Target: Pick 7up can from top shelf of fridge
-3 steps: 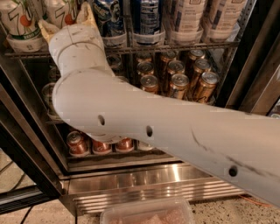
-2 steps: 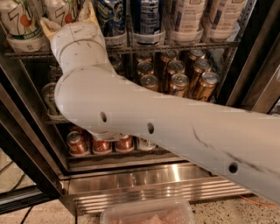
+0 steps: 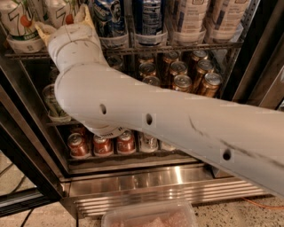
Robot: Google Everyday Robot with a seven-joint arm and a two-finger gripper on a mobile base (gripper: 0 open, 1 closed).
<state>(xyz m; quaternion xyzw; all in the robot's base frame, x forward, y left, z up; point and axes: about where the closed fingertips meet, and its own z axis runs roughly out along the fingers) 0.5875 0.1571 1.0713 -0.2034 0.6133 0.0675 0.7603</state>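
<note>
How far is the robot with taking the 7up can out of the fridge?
Done: the fridge is open and the gripper is up at the 7up can on the top shelf. In hand: the grasp; whether it holds the can I cannot tell. Left: lifting the can out, since it stands on the shelf.
</note>
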